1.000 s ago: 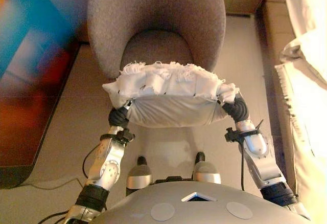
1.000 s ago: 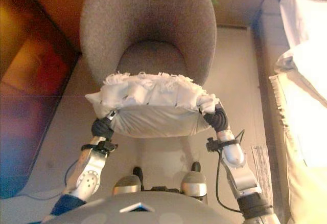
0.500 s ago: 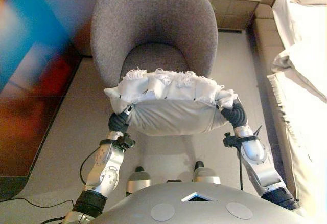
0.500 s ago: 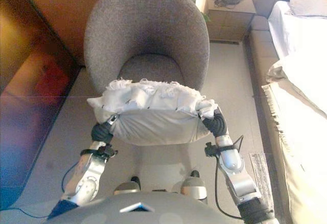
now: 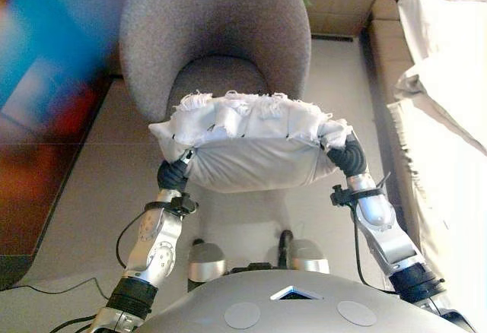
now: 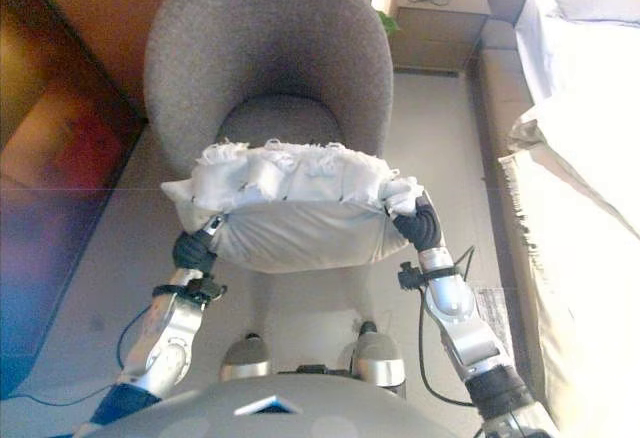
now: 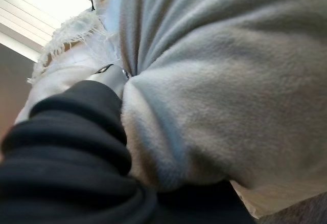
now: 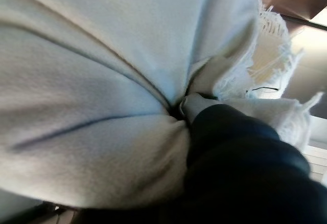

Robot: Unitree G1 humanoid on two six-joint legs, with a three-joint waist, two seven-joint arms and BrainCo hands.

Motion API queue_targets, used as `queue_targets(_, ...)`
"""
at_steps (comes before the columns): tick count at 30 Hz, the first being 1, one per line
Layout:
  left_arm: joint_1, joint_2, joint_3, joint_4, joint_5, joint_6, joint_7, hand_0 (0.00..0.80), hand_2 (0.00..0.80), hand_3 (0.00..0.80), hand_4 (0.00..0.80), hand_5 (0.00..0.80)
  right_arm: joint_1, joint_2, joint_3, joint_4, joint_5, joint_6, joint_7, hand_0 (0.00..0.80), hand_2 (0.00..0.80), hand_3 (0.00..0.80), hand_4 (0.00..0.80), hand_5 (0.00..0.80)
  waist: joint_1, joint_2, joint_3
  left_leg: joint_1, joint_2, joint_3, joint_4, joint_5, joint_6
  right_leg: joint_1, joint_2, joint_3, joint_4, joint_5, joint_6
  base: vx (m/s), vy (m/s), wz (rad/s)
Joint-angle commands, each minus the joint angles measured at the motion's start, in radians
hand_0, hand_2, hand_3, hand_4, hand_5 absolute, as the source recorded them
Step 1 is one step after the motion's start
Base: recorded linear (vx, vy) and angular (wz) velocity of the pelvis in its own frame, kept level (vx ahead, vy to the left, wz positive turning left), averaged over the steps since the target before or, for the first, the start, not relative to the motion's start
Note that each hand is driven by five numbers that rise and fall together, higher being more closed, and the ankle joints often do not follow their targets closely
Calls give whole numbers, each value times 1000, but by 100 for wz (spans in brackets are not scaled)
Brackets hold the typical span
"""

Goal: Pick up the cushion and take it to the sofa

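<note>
I see the cushion (image 5: 251,150) held up at centre frame between my left hand (image 5: 173,174) and right hand (image 5: 346,156); both sets of fingers are buried in fabric, so I cannot tell their grip. A grey armchair (image 5: 217,36) stands behind on the pale floor (image 5: 84,181), with white bedding (image 5: 449,112) at right.

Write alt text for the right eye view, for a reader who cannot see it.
A white, fringed fabric cushion is held off the floor between the robot's left hand and right hand, just in front of a grey upholstered tub chair. A white-draped bed runs along the robot's right.
</note>
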Motion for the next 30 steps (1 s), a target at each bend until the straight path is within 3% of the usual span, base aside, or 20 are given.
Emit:
queue_targets(1,-79,-8,40,-168,29,-93,-58,800,800,800,800,800,-101,-19,9,-117,-22,-112,-9,800,800,800,800,800,28,54,13,-117,-26,-9,-2,70,-47,182,118,-3,-40,-79,-3,273,26,-74)
queue_targets(4,-80,-13,24,-167,26,-94,-53,800,800,800,800,800,-101,-13,17,-135,-41,-91,-24,800,800,800,800,800,62,85,9,-160,-72,17,-150,117,-50,246,153,30,-31,-137,4,354,32,-77)
queue_targets(7,-59,-15,12,-160,19,-113,-49,800,800,800,800,800,-92,-10,32,-127,-42,-92,-19,800,800,800,800,800,109,99,-5,-204,-100,-14,-291,190,-61,316,170,85,-26,-178,7,443,15,44)
queue_targets(13,-32,-16,1,-181,20,-121,-60,800,800,800,800,800,-72,-17,24,-151,-37,-91,-1,800,800,800,800,800,152,95,-26,-300,-42,-21,-330,238,-89,380,146,121,51,-273,19,463,130,-22)
queue_targets(14,-41,-13,1,-180,17,-121,-56,800,800,800,800,800,-77,-21,21,-154,-29,-89,2,800,800,800,800,800,151,90,-29,-299,-33,-16,-327,219,-86,381,131,118,67,-278,28,508,285,-27)
queue_targets(16,-75,-2,-5,-169,7,-117,-43,800,800,800,800,800,-92,-26,12,-152,-13,-83,-3,800,800,800,800,800,141,74,-43,-279,-28,31,-313,180,-64,381,93,99,103,-251,56,446,309,-35)
queue_targets(17,-97,2,-10,-162,1,-111,-34,800,800,800,800,800,-99,-22,6,-146,-8,-80,-10,800,800,800,800,800,137,61,-55,-268,-35,47,-303,163,-41,379,64,90,144,-188,86,379,255,-22)
queue_targets(18,-106,5,-11,-160,0,-109,-35,800,800,800,800,800,-101,-21,1,-148,-3,-77,-13,800,800,800,800,800,138,50,-61,-263,-48,52,-295,148,-24,379,49,88,168,-157,101,417,275,-15)
queue_targets(20,-126,11,-27,-154,15,-117,-46,800,800,800,800,800,-99,-7,-7,-156,-9,-78,-26,800,800,800,800,800,144,19,-92,-255,-90,55,-259,102,30,363,20,83,259,-11,148,433,249,-24)
queue_targets(22,-127,11,-41,-154,34,-125,-35,800,800,800,800,800,-97,13,-6,-158,-35,-78,-28,800,800,800,800,800,148,15,-114,-233,-116,36,-248,77,54,315,8,91,384,102,165,475,208,-23)
queue_targets(24,-133,13,-37,-147,36,-120,-30,800,800,800,800,800,-96,22,2,-157,-48,-74,-39,800,800,800,800,800,134,25,-121,-201,-130,7,-246,55,66,239,31,115,483,132,162,438,139,23)
queue_targets(26,-143,12,-33,-136,32,-106,-39,800,800,800,800,800,-90,32,6,-155,-46,-63,-59,800,800,800,800,800,110,31,-120,-168,-153,-26,-245,35,75,152,86,141,486,117,149,480,95,39)
queue_targets(28,-149,13,-28,-126,29,-82,-58,800,800,800,800,800,-81,37,7,-141,-47,-62,-76,800,800,800,800,800,89,36,-113,-130,-172,-55,-254,26,76,69,106,105,439,83,136,430,40,54)
queue_targets(30,-154,9,-24,-125,31,-69,-64,800,800,800,800,800,-82,38,4,-131,-40,-69,-81,800,800,800,800,800,59,42,-96,-72,-184,-93,-265,5,75,-31,91,66,369,66,122,335,-24,39)
